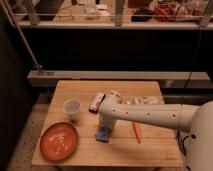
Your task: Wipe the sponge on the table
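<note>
The blue-grey sponge [103, 134] lies on the light-wood table [85, 152], a little left of the middle near the front. My gripper [104, 129] points down onto it at the end of the white arm that reaches in from the right. The sponge sits right under the gripper's tip, touching the table top.
A white cup [72, 108] stands at the left, and an orange plate [59, 141] lies at the front left corner. A black-and-white bar [96, 102] lies behind the arm, an orange stick [136, 132] to its right, and small items [145, 101] at the back right.
</note>
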Robot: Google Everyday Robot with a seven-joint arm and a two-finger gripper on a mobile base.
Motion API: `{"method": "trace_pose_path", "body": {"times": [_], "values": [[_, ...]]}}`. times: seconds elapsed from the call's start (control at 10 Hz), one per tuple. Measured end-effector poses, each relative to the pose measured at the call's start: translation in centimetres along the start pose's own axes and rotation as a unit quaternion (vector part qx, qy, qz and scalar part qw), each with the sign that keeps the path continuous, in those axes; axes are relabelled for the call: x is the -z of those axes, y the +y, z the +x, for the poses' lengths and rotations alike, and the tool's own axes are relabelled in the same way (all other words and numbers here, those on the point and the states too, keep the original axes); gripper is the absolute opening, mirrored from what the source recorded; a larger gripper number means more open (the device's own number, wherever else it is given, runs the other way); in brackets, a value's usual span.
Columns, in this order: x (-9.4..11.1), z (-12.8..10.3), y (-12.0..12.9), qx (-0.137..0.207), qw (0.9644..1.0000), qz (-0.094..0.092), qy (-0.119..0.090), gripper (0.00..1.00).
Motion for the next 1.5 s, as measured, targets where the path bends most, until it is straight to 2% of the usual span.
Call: {"method": "trace_pose_path", "body": {"times": [0.3, 0.5, 0.6, 1.0, 1.3, 1.5], "values": [[0.5, 4.1, 2.4, -0.031, 0.9994, -0.010, 0.016, 0.32], [0.6, 4.3, 4.5, -0.048, 0.9986, -0.017, 0.018, 0.32], [0.5, 3.7, 5.7, -0.058, 0.9980, -0.021, 0.016, 0.32], [1.4, -1.8, 10.0, -0.088, 0.9956, -0.029, 0.008, 0.32], [2.1, -5.5, 10.7, -0.086, 0.9959, -0.030, -0.002, 0.32], [2.1, -6.9, 9.4, -0.073, 0.9971, -0.022, -0.009, 0.32]]}}
